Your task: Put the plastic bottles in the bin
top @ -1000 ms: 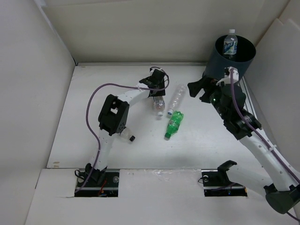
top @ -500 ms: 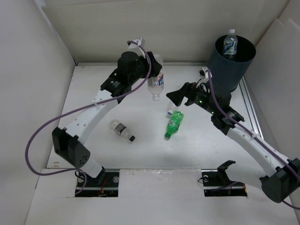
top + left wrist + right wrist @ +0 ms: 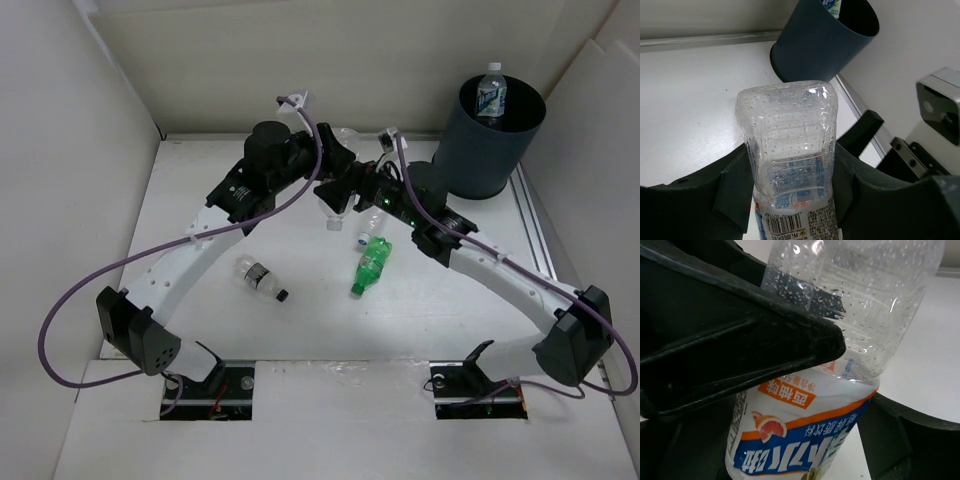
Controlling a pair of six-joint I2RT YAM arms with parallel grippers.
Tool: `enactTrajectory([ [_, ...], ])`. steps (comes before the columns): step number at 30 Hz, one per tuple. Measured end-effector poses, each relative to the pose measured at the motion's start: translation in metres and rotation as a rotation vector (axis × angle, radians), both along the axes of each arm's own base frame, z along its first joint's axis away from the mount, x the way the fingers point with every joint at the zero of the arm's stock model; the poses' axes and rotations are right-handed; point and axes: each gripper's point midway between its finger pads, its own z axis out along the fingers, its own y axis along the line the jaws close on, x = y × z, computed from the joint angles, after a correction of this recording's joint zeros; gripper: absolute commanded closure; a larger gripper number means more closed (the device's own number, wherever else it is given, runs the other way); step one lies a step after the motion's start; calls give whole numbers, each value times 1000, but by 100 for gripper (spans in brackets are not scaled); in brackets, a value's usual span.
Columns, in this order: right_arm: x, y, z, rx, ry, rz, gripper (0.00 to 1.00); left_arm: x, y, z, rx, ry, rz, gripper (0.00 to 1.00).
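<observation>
My left gripper (image 3: 335, 168) is shut on a clear bottle (image 3: 333, 208) with a white, blue and orange label, held cap-down above the table's far middle. In the left wrist view (image 3: 792, 185) the bottle (image 3: 787, 140) sits base-up between the fingers (image 3: 732, 195). My right gripper (image 3: 342, 192) is open, its jaws on either side of that bottle's label (image 3: 790, 440), below the left gripper's finger (image 3: 740, 340). The dark grey-blue bin (image 3: 480, 150) stands at the far right with a bottle (image 3: 490, 95) inside. It also shows in the left wrist view (image 3: 810, 50).
A green bottle (image 3: 372, 262) lies at the table's middle. A clear bottle's white cap end (image 3: 364, 240) shows under my right arm. A clear bottle with a black cap (image 3: 258, 278) lies left of centre. White walls close in the table.
My left gripper has carried the bottle up from the table. My right gripper has swung left from near the bin and now has its jaws around the same bottle.
</observation>
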Motion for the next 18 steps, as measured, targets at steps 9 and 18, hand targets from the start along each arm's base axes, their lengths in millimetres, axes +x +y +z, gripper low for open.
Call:
enactTrajectory([
  [9,11,17,-7,50,53,-21,93,-6,9,7,-10,-17,3,6],
  [18,66,-25,11,46,39,-163,100,-4,34,51,-95,-28,182,0],
])
